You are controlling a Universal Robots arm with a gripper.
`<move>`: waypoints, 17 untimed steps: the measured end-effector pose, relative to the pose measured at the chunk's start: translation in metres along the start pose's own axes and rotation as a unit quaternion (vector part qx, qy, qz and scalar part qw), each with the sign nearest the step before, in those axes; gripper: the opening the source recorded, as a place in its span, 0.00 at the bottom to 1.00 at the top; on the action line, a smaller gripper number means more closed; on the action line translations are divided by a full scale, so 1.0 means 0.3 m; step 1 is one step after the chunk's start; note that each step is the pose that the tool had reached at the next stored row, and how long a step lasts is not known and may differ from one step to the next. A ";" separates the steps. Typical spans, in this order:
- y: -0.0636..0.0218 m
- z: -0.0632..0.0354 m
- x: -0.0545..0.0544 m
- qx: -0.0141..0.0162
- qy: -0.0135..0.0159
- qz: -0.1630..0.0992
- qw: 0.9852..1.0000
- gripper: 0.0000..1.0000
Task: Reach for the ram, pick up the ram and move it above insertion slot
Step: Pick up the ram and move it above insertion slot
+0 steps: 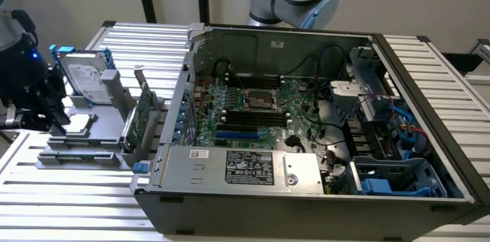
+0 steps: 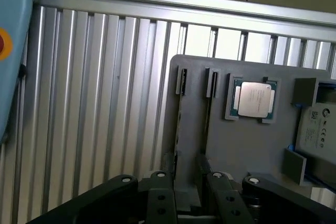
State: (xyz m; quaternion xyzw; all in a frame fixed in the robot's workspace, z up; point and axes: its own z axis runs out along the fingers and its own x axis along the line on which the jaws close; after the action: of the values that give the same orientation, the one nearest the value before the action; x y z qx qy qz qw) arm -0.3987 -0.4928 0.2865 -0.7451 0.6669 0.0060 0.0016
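Note:
The ram [image 2: 179, 124] stands on edge in a narrow slot of the grey holder [image 2: 247, 145], so I see it as a thin dark strip running toward the fingers. My gripper [image 2: 185, 182] is open, with one black finger [image 2: 164, 184] on each side of the strip's near end and a gap between them. In the exterior view the gripper [image 1: 47, 117] hangs over the end of the holder [image 1: 84, 156] at that view's left. The dark memory slots [image 1: 253, 117] lie on the motherboard inside the open computer case [image 1: 306, 196].
On the holder sit a silver processor chip [image 2: 253, 99], a hard drive [image 1: 84, 78] and a broader green card with a metal bracket [image 1: 142, 117]. A second slot, also holding a thin ram stick, lies beside the ram. A ribbed aluminium table [image 2: 105, 103] lies under everything.

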 end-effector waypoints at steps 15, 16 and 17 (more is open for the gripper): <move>0.024 0.092 0.008 0.000 0.000 0.001 1.000 0.31; 0.024 0.097 0.008 0.000 0.000 0.001 1.000 0.31; 0.024 0.103 0.008 0.000 0.000 0.001 1.000 0.31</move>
State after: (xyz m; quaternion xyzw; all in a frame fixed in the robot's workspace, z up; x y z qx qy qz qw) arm -0.4058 -0.4957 0.2555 -0.7447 0.6674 0.0060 0.0017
